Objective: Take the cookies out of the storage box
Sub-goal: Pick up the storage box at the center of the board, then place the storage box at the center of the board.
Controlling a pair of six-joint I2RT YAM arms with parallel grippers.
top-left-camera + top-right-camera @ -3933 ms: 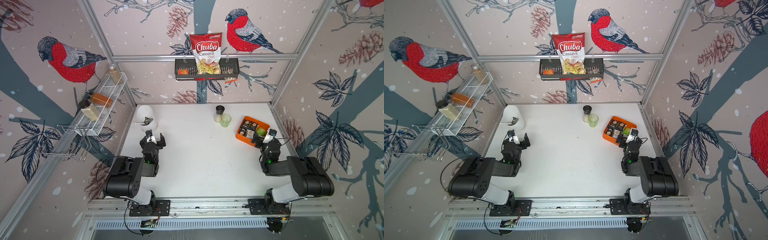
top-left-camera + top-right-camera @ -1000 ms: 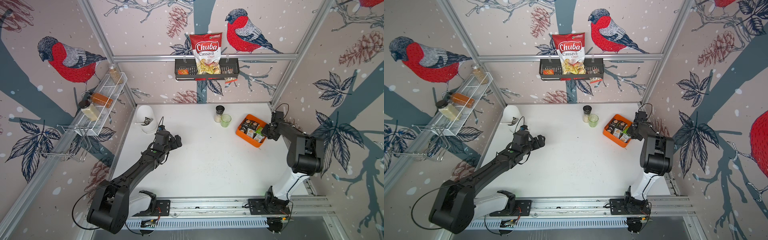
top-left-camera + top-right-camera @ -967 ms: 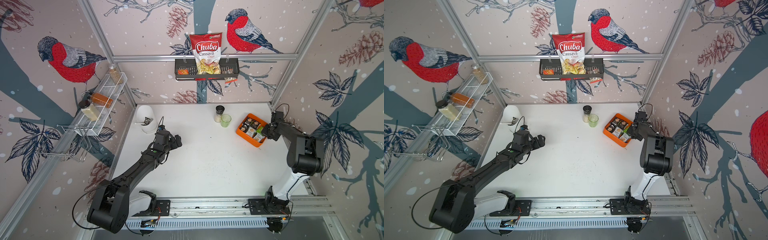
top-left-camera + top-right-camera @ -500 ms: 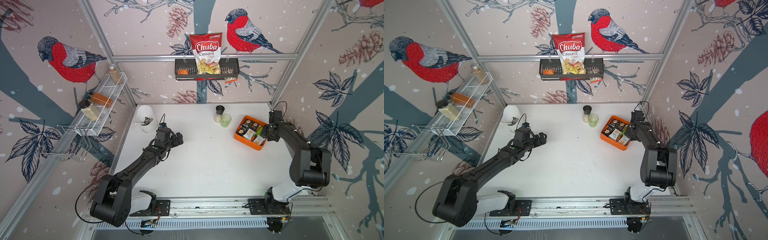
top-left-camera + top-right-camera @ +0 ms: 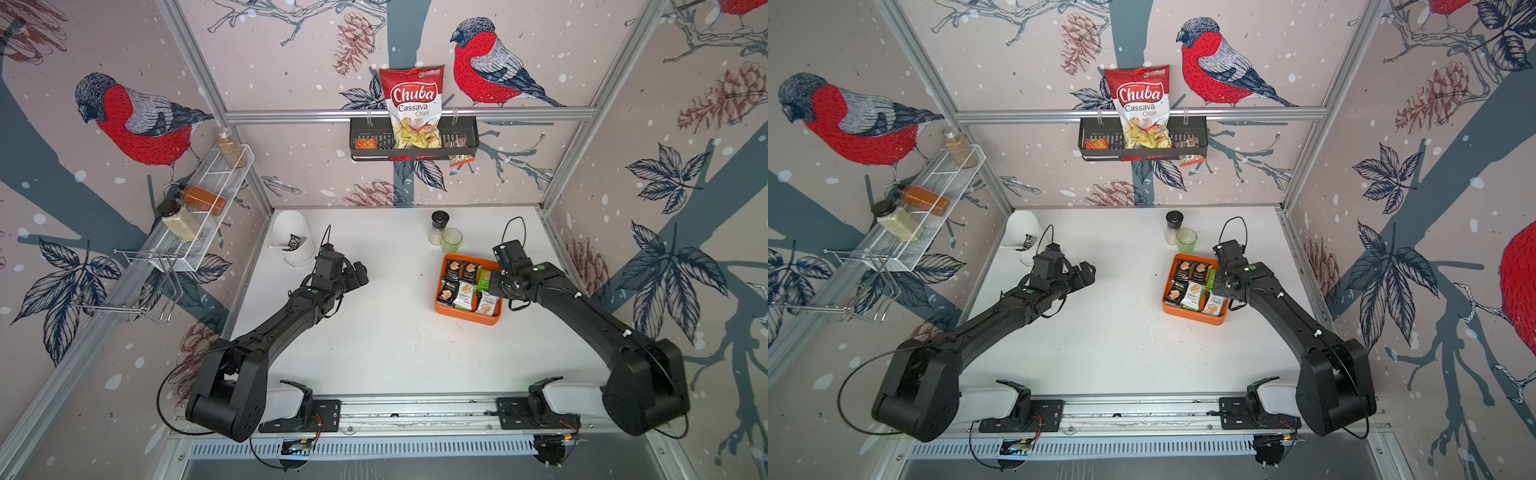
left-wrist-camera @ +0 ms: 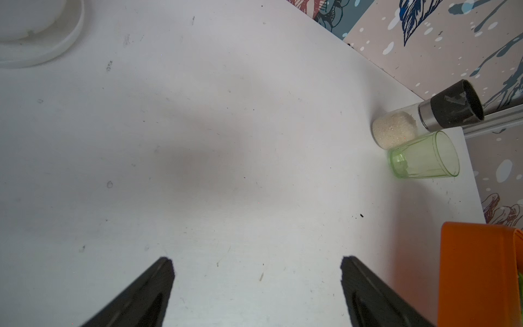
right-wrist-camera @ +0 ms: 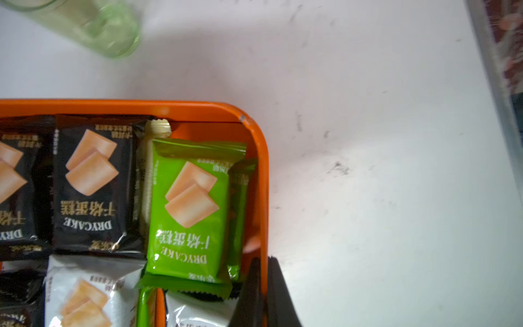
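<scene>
The cookies (image 7: 186,209), small flat packets in green, black and white, each printed with a tan biscuit, all lie inside the storage box (image 5: 465,318), a shallow square tray of bright orange plastic with rounded corners. We see none on the table yet.

What has changed is the tray itself. A second ago it sat cornerwise, close to the wall on the robot's right. In both top views it now stands squarer and further out on the white tabletop (image 5: 395,345), nearer the middle.

The right gripper (image 7: 263,259) did the hauling. Its black jaws are pinched tight on the tray's low side wall, one finger inside beside a green packet and one outside. It holds no packet.

The left gripper (image 6: 256,262) has reached out from its side. It hangs over bare table with jaws spread wide and empty, facing the tray, whose orange corner shows at the edge of its wrist view.

Just behind the tray stand a pale green translucent plastic cup (image 5: 451,240) and a clear glass grinder with a black cap (image 5: 438,227), both apart from it.

We judge the drag a preparation, bringing the packets within reach of both arms. The unloading proper has not begun. The next move calls for letting go of the wall, or steadying it, while a free jaw takes the first packet.
</scene>
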